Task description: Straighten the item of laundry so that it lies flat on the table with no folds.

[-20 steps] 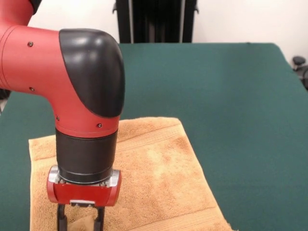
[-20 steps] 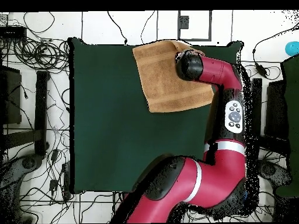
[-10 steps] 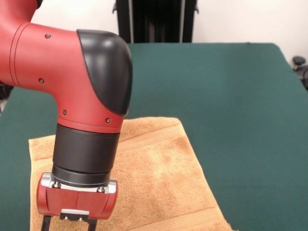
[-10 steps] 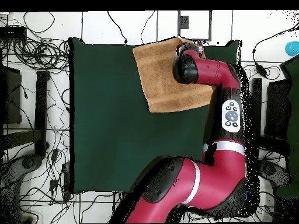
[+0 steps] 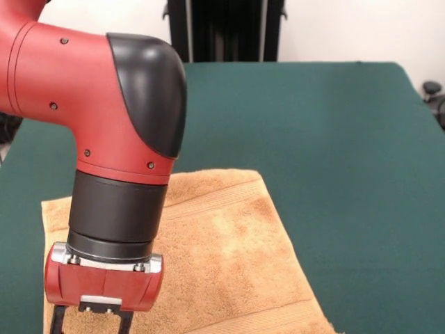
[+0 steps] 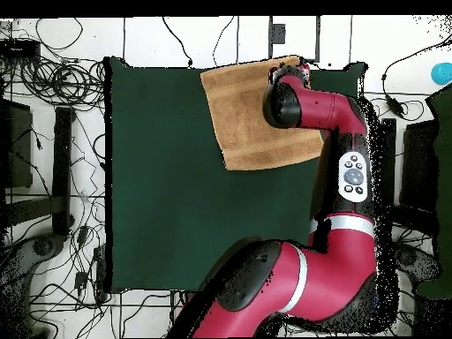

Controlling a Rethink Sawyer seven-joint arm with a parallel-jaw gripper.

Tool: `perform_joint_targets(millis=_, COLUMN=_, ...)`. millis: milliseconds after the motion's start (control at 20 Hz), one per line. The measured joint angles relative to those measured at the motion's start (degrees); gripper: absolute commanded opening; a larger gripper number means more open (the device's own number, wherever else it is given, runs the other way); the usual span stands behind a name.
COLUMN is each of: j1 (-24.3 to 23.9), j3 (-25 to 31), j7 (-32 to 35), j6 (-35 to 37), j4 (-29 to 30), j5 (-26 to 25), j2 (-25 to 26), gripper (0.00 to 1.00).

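Observation:
The item of laundry, a tan-orange towel [image 5: 229,257], lies spread on the green table [image 5: 334,139], with a woven band showing near its far edge. Its near end runs past the picture's bottom. My gripper [image 5: 92,327] hangs over the towel's left part, fingers apart and open, with their tips cut off by the bottom edge. From overhead the towel [image 6: 247,115] sits at the table's [image 6: 168,194] top right, one corner reaching the table's top edge. There the arm's wrist [image 6: 287,95] covers that side of the towel and hides the gripper.
The arm's red and black elbow [image 5: 104,111] fills the left of the front view. A black stand [image 5: 222,31] rises behind the table. Overhead, cables [image 6: 53,79] and dark equipment [image 6: 18,141] surround the table on the floor.
The wrist and gripper have shifted left and lower in the front view, towards the towel's near left corner. Overhead, the towel's top right corner now reaches further towards the table's edge.

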Motion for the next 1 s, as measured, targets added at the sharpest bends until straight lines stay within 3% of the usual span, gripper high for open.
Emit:
perform_joint_targets(millis=200, j1=-0.09, j3=0.01, j7=0.00, j6=3.80, j4=0.14, j5=2.17, j2=0.14, gripper=1.00)
perform_joint_targets(millis=450, j1=-0.38, j3=0.01, j7=0.00, j6=20.43, j4=0.31, j5=8.48, j2=0.57, gripper=1.00)
perform_joint_targets(millis=700, j1=-0.41, j3=0.01, j7=0.00, j6=30.82, j4=0.61, j5=11.81, j2=0.44, gripper=1.00)
perform_joint_targets(millis=1000, j1=-0.41, j3=0.01, j7=0.00, j6=31.60, j4=1.01, j5=12.77, j2=0.27, gripper=1.00)
